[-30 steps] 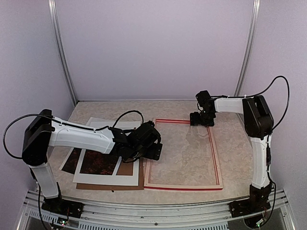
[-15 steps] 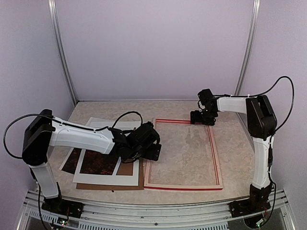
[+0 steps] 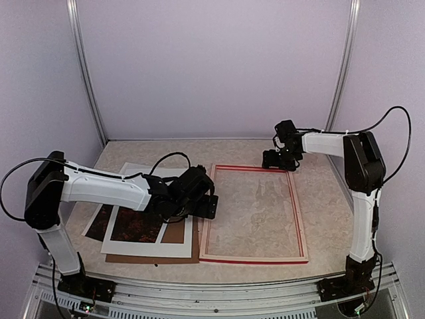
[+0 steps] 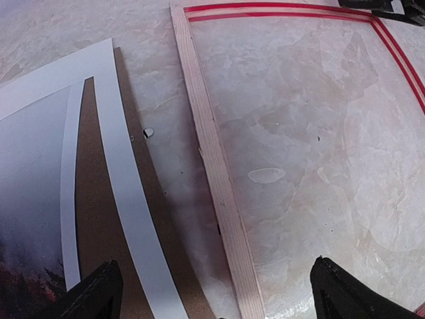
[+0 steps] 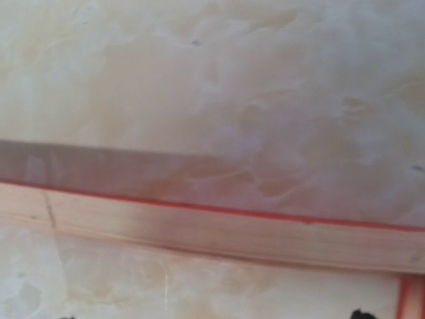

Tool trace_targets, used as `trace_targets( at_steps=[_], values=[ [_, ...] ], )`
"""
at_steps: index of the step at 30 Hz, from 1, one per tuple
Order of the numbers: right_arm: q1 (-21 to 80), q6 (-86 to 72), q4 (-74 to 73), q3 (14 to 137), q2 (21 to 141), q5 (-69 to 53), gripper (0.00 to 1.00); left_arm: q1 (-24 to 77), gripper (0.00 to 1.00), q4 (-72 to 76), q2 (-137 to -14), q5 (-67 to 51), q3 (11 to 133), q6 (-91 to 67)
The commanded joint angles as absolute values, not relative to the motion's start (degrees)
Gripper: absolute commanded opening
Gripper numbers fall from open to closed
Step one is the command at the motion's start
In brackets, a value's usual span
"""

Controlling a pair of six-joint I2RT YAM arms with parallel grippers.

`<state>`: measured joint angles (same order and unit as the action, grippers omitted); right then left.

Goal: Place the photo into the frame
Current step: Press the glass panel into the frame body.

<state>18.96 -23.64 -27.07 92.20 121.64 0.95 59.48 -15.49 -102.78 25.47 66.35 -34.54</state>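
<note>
On the left I see the photo (image 3: 136, 226) lying under the white mat (image 3: 149, 247) on the brown board (image 3: 180, 234). My left gripper (image 3: 204, 205) hovers, fingers spread wide, above the frame (image 3: 300, 226), over its left rail. The right gripper (image 3: 275, 159) sits at the frame's far right corner, and it is open and empty.

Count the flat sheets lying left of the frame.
3: the white mat board on top, the photo showing through its window, the brown backing board beneath. More may hide underneath.

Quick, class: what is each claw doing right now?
Left claw: open, holding nothing.
Right claw: appears open, empty, over the far rail of the red-fronted rectangular wooden frame.
</note>
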Motion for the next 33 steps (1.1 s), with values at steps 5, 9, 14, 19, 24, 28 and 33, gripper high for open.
trace_targets(
  at_steps=[5,9,14,19,24,28,33],
  values=[
    [22.68,-22.53,-21.51,92.55,122.51,-6.08,0.86,56.96,0.98,-13.12,-99.05,23.98,63.95,-36.71],
    [24.89,-22.98,-19.76,93.55,124.22,-9.07,0.85,55.88,0.98,-13.18,-97.56,24.02,63.19,-36.74],
    [27.44,-23.99,-17.46,96.75,127.57,-11.83,0.83,54.66,0.98,-13.18,-95.97,24.04,61.88,-36.98],
    [29.06,-25.53,-15.89,101.12,131.79,-14.21,0.81,54.23,0.98,-13.44,-94.73,24.28,60.85,-37.18],
    [30.32,-26.89,-14.93,105.36,135.63,-16.31,0.8,53.99,0.98,-13.71,-93.97,24.53,60.09,-37.35],
    [31.0,-27.95,-14.99,109.18,139.07,-17.89,0.8,53.79,0.98,-13.95,-93.46,24.7,59.62,-37.27],
    [31.46,-29.45,-15.16,112.45,142.21,-19.34,0.79,53.53,0.98,-14.24,-92.99,24.93,59.16,-37.27]
  ],
)
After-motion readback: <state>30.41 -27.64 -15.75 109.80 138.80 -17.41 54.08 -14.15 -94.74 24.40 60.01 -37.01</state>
